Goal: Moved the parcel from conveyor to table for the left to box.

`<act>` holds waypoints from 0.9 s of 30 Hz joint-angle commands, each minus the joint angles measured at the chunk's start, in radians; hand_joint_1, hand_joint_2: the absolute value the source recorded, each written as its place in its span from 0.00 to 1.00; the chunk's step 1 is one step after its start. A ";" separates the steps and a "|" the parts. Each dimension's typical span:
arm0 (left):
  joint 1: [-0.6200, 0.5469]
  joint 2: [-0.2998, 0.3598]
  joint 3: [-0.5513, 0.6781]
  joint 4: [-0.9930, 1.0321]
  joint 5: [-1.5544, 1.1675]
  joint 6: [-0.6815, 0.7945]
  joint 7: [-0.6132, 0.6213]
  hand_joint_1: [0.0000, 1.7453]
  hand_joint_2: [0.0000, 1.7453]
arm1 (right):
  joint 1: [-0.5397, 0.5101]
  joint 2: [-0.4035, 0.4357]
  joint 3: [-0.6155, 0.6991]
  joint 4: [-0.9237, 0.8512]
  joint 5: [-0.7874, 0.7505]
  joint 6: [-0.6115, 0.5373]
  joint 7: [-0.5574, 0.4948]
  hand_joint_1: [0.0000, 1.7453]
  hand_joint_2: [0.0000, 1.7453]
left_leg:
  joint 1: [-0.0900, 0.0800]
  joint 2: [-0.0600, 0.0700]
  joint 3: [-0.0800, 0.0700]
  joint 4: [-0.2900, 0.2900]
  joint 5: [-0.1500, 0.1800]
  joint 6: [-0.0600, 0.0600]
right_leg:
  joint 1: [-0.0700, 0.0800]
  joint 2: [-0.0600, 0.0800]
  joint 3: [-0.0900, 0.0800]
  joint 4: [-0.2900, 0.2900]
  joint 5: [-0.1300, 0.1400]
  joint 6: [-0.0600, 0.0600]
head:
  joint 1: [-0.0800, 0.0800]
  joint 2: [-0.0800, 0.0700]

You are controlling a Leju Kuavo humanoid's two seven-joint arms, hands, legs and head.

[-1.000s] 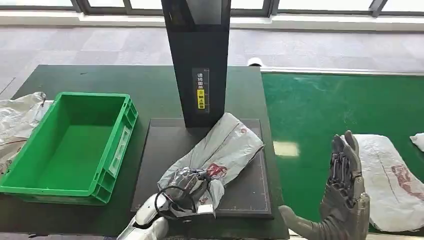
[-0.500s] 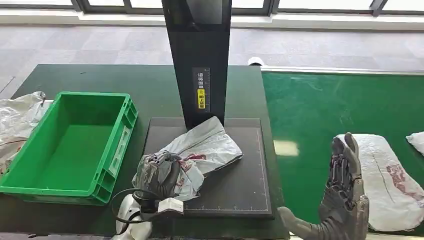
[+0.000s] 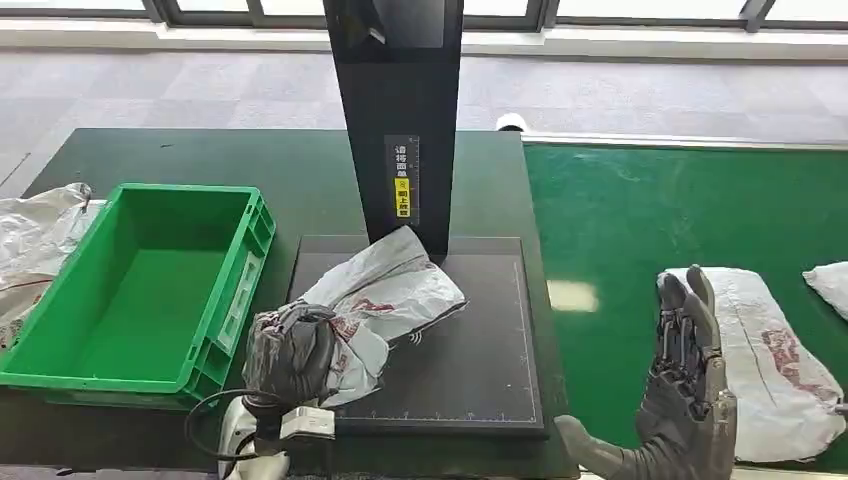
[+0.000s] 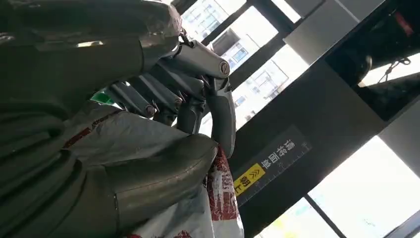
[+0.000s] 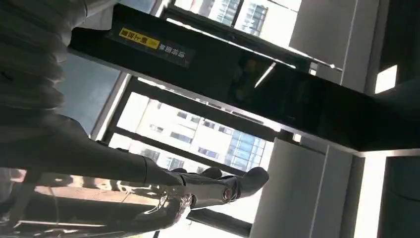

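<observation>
Left hand: my left hand [image 3: 292, 352] gripped the near end of the parcel [image 3: 385, 295], fingers wrapped over the crumpled plastic; in the left wrist view my fingers [image 4: 208, 94] and thumb closed around the white bag with red print.
Parcel: it lay on the black scanning mat [image 3: 470, 370] on the table [image 3: 180, 160], its far end reaching the foot of the black scanner column [image 3: 398, 120], its near end bunched inside my left hand, near the mat's left edge.
Right hand: my right hand [image 3: 690, 395] stood upright over the green conveyor [image 3: 640, 220], fingers straight and apart, holding nothing; the right wrist view showed my fingers [image 5: 223, 186] stretched out with the scanner column and windows behind them.
Green crate: the green crate [image 3: 140, 290] sat on the table just left of the mat, close to my left hand but apart from the parcel, with nothing visible in it.
Conveyor: a second white parcel [image 3: 770, 370] lay flat on the belt just beside my right hand, and I could not tell whether they touched; another white bag's corner [image 3: 828, 285] showed at the right edge.
Table edge: crumpled white bags [image 3: 35, 250] lay at the far left, beside the crate.
</observation>
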 commanded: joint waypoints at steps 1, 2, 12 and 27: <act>0.003 0.031 0.049 0.000 0.000 0.002 0.004 1.00 1.00 | -0.014 -0.016 0.015 0.028 -0.004 0.008 0.003 0.00 1.00 | 0.000 0.002 0.001 -0.002 0.001 0.000 | 0.000 0.002 0.000 -0.002 0.001 0.000 | 0.000 0.000; 0.003 0.031 0.049 0.000 0.000 0.002 0.004 1.00 1.00 | -0.014 -0.016 0.015 0.028 -0.004 0.008 0.003 0.00 1.00 | -0.001 0.003 0.001 -0.004 0.002 0.001 | -0.001 0.003 0.000 -0.003 0.003 0.000 | 0.000 0.000; 0.004 0.030 0.059 -0.012 -0.003 0.030 0.004 1.00 1.00 | -0.025 -0.013 0.008 0.041 -0.008 0.014 0.003 0.00 1.00 | -0.001 0.003 0.001 -0.004 0.002 0.001 | -0.001 0.003 0.000 -0.003 0.003 0.000 | 0.000 0.000; 0.053 -0.006 0.448 -0.443 0.108 0.101 0.004 1.00 1.00 | -0.030 -0.002 0.004 0.056 -0.003 0.020 0.003 0.00 1.00 | 0.001 0.006 0.000 -0.002 0.001 0.000 | 0.001 0.005 -0.002 -0.001 0.002 -0.001 | 0.000 0.000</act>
